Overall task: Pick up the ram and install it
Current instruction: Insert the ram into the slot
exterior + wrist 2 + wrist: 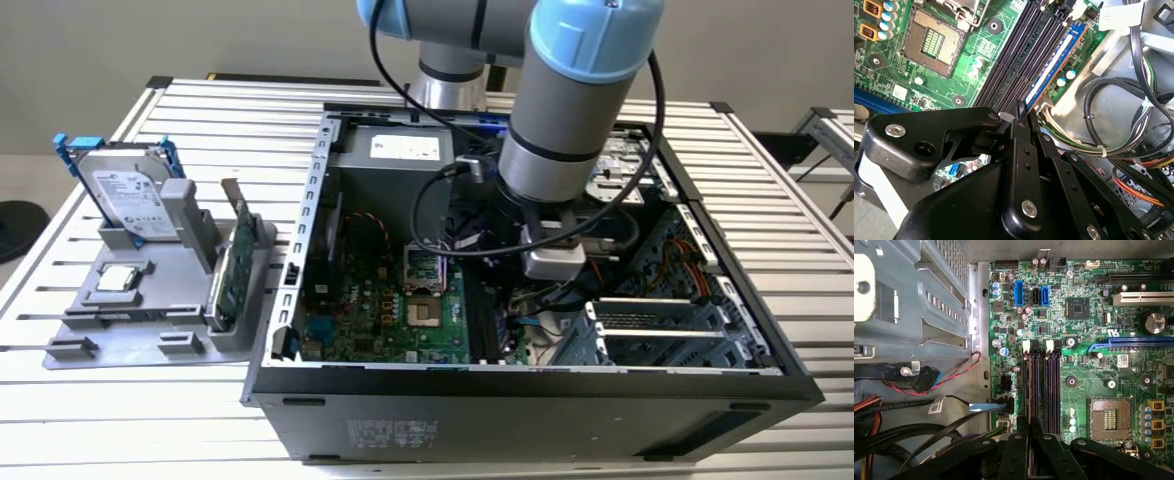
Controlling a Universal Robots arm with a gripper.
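The ram [1054,65] is a thin dark blue stick with a pale label strip. It stands on edge in the outermost memory slot of the green motherboard [909,90], beside the board's edge and the cables. My gripper [1021,119] has its black fingers shut on the stick's near end. In the first wrist view the ram [1028,390] appears edge-on in the slot nearest the board's edge, with the gripper [1029,427] pinched around it. In the exterior view the gripper [527,290] reaches down inside the open computer case [534,385].
Three empty memory slots [1049,385] lie beside the ram, then the CPU socket [1108,419]. Cable bundles [1114,125] and a metal drive cage [919,295] crowd the other side. Outside the case, a grey holder [134,300] carries a hard drive [127,190] and a green card [234,270].
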